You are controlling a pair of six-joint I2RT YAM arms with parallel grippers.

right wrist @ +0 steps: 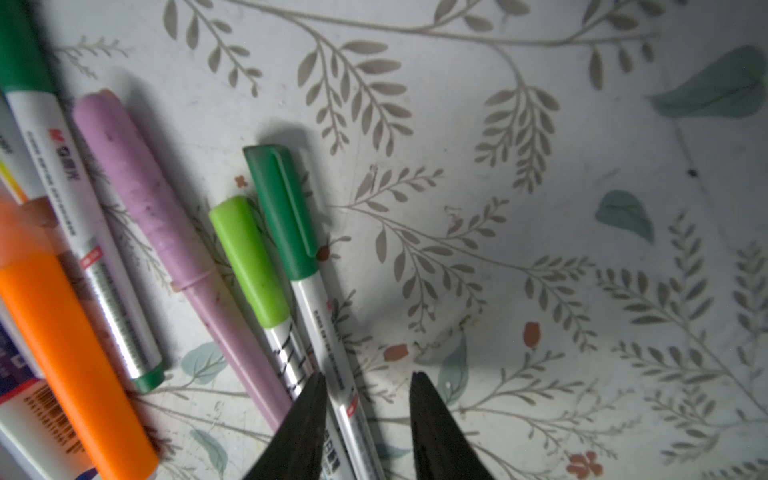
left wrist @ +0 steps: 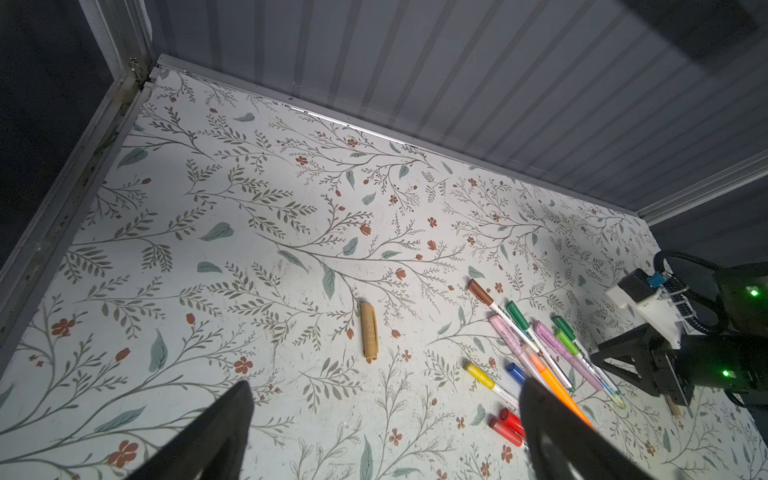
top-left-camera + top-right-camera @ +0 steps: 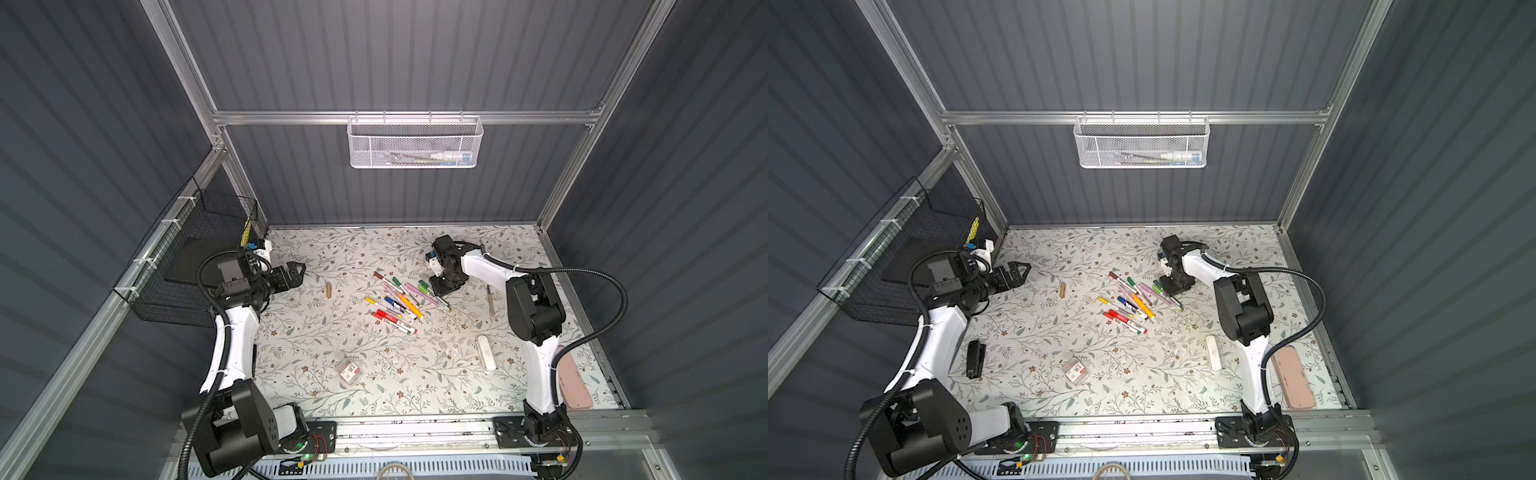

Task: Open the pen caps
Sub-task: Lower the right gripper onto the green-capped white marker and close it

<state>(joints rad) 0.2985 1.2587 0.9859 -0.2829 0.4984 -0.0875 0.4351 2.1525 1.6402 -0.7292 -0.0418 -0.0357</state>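
Several capped pens [image 3: 395,299] [image 3: 1129,301] lie in a loose pile mid-table, with pen caps in brown, green, pink, yellow, blue, orange and red. A lone tan cap [image 3: 328,290] [image 2: 368,330] lies to their left. My right gripper [image 3: 442,291] [image 1: 370,376] is down at the pile's right edge. It is open, its jaws straddling the white body of the pen with the dark green cap [image 1: 282,208]. One finger [image 1: 307,415] touches that body and the other finger stands clear. A light green cap [image 1: 249,257] lies alongside. My left gripper [image 3: 301,272] [image 2: 384,388] hovers wide open and empty at the left.
A white oblong case [image 3: 486,353] and a pink case [image 3: 575,382] lie at the right front. A small clear box [image 3: 349,371] sits front centre, a wooden stick [image 3: 490,300] by the right arm. A black wire basket [image 3: 187,257] hangs left, a white mesh basket [image 3: 415,143] on the back wall.
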